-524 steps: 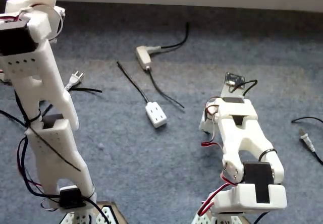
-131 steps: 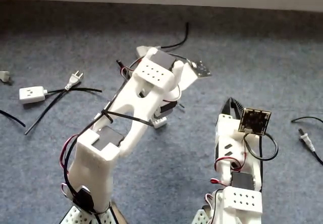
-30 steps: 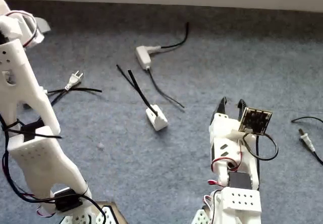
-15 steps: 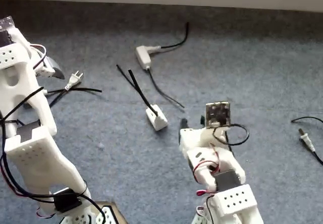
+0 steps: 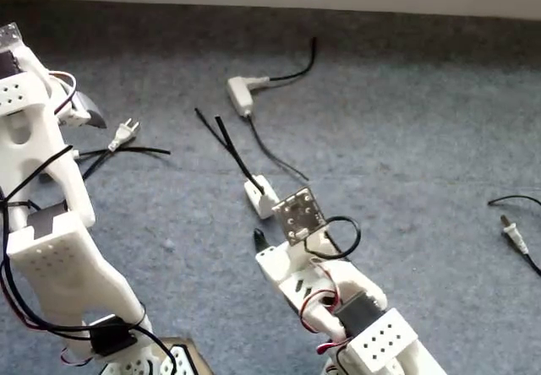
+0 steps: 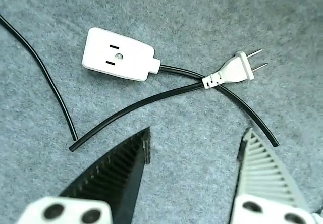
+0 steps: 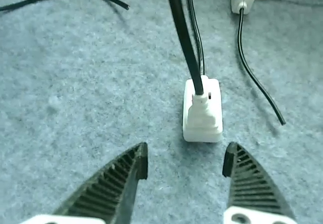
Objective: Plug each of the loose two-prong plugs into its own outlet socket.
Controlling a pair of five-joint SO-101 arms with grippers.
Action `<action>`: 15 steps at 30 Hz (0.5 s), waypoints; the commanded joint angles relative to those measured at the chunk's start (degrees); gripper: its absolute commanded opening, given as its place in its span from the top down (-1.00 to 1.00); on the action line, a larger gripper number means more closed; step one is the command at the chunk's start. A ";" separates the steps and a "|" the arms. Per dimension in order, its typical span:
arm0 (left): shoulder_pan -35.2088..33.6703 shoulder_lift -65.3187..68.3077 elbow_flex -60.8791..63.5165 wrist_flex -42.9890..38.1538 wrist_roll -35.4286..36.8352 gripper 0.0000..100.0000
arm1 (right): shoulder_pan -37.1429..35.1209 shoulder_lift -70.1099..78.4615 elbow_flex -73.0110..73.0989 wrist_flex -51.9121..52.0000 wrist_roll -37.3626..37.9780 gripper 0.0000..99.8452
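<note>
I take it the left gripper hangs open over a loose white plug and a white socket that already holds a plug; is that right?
Not quite: the socket is empty, its slots bare in the left wrist view. The rest holds: the left gripper hangs open over it and the loose plug.

- Left arm [image 5: 51,257]: white printed plastic segments, grids of small round holes, black servo blocks at joints, thin black cables strung outside, red wires near wrist.
- Right arm [image 5: 380,341]: white shell, perforated block, black servo, red and white wires.
- Camera board [image 5: 302,214]: square, metallic, black cable loop.
- Left end effector [image 6: 197,131]: one black ribbed finger, one pale grey, white mounts.
- Right end effector [image 7: 185,147]: two black ribbed fingers, white mounts.
</note>
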 commanded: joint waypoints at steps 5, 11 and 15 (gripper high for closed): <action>0.31 -2.24 -0.22 -0.70 4.13 0.43 | -0.40 -0.04 0.04 -7.43 0.70 0.51; 0.31 -2.24 -0.13 -0.70 4.13 0.43 | 0.22 4.35 -3.91 -6.46 0.70 0.51; 0.31 -2.24 -0.13 -0.62 4.13 0.43 | 0.04 19.65 -15.25 -2.42 0.70 0.51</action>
